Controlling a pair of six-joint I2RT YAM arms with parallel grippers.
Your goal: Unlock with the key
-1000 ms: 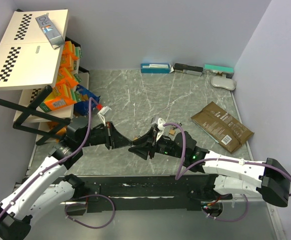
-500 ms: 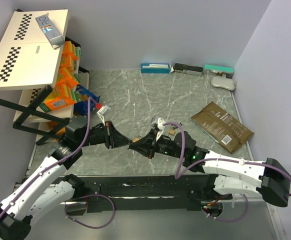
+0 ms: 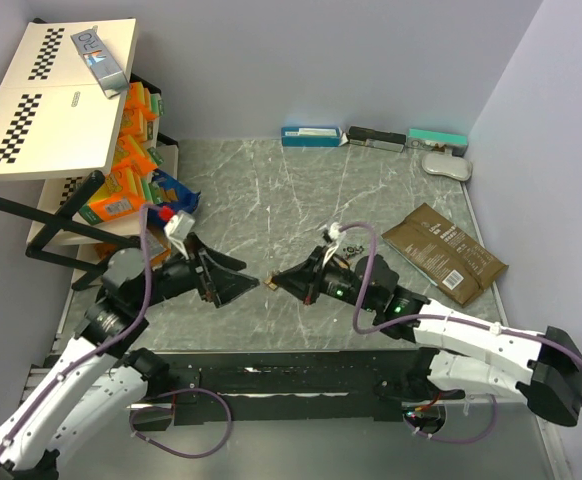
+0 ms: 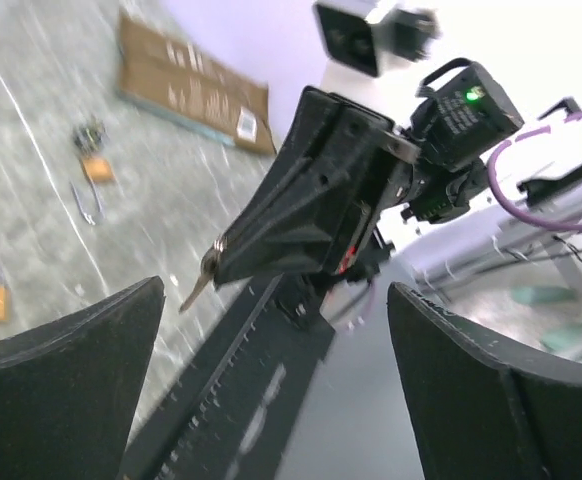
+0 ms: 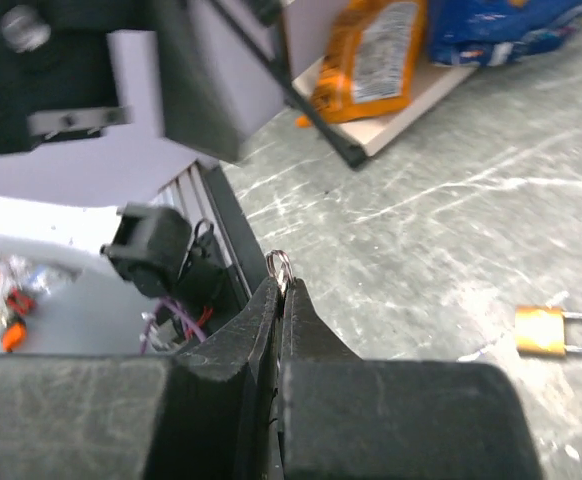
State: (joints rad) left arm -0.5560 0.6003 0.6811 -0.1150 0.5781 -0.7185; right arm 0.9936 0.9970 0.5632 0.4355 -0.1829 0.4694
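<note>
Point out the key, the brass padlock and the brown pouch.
Small silver metal key (image 4: 199,285), left wrist view, on its protruding blade.
Small brass padlock (image 5: 539,330), right wrist view, on its brass body.
Flat brown rectangular pouch (image 3: 443,252), top external view, on its middle.

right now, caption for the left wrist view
Right gripper pinches the key, framed by the wide-open left fingers, above the table

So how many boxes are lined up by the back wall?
3: blue-and-white box on the left, black box in the middle, teal box on the right. None looks hidden.
</note>
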